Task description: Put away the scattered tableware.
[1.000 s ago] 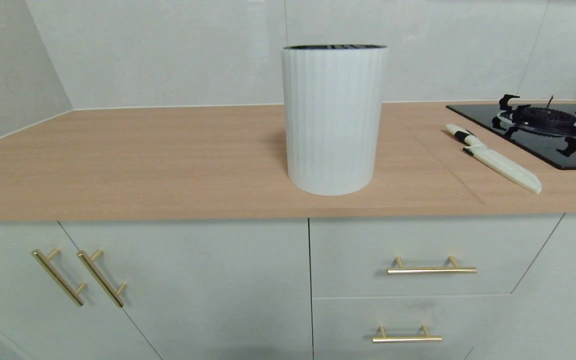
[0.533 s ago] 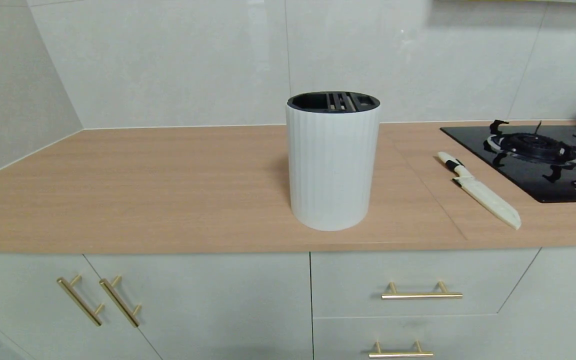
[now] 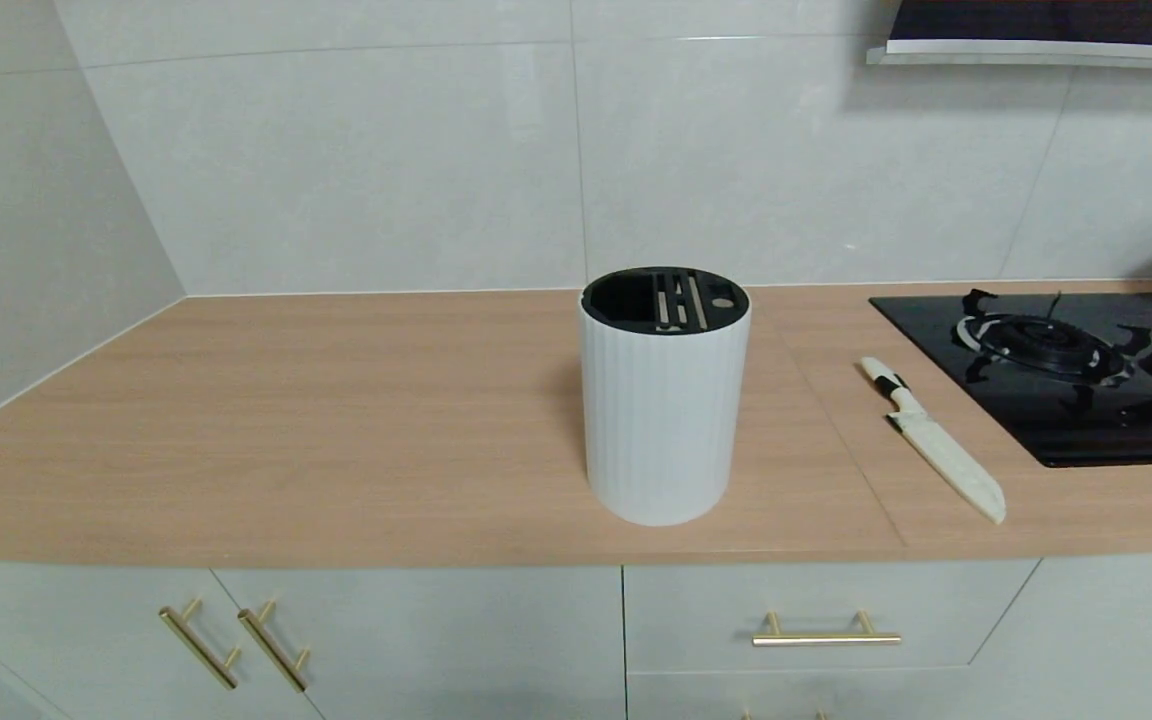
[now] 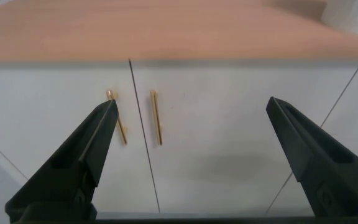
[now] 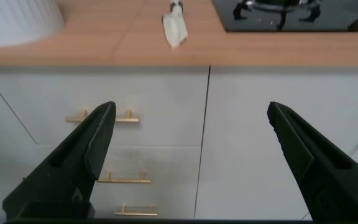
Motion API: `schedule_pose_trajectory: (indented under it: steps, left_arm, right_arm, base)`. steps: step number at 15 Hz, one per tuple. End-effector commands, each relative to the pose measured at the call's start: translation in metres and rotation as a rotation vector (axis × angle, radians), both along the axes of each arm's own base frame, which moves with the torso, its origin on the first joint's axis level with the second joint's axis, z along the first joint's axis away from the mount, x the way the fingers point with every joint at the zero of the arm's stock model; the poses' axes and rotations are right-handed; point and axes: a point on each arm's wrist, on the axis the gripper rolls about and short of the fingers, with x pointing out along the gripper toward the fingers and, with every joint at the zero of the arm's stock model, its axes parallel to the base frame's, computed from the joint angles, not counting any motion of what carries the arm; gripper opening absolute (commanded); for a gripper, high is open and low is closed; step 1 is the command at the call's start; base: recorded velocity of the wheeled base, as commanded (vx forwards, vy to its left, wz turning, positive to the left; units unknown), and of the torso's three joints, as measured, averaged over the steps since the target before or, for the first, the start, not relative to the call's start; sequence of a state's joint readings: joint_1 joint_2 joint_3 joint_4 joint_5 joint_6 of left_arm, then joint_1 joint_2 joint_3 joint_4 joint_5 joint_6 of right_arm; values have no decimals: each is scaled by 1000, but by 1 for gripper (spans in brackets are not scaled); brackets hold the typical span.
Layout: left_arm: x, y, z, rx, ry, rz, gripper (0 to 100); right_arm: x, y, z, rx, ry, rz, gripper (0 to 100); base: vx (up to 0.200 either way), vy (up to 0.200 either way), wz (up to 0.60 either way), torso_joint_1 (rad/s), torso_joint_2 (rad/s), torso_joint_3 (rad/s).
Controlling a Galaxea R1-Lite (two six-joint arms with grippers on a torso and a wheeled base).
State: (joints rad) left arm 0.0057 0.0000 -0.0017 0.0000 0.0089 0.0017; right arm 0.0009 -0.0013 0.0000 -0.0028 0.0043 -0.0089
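Stretching wall to wall, the wooden countertop (image 3: 336,430) sits over pale cabinet fronts (image 3: 416,640). A black gas hob (image 3: 1016,410) is set into its right end. Near the front edge stands a white ribbed knife holder (image 3: 664,420), upright, with its slotted black top showing. The knife (image 3: 931,452) lies flat between holder and hob, touching neither, blade tip toward the front edge. The left gripper (image 4: 191,102) hangs before the cabinet fronts, spread wide and empty. The right gripper (image 5: 191,106), equally wide and empty, hangs below the knife.
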Motion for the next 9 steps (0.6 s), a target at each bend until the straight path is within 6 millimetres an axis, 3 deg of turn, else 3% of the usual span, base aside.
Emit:
schedule_pose_trajectory:
  steps: [1,9]
  left_arm:
    - [0,0,0,0,0,1,100]
    - [0,0,0,0,0,1,100]
  right_arm:
    - [0,0,0,0,1,1,100]
    - [0,0,0,0,1,1,100]
  base:
    - [0,0,0,203,-505,-290]
    - [0,0,0,232,-548,-312]
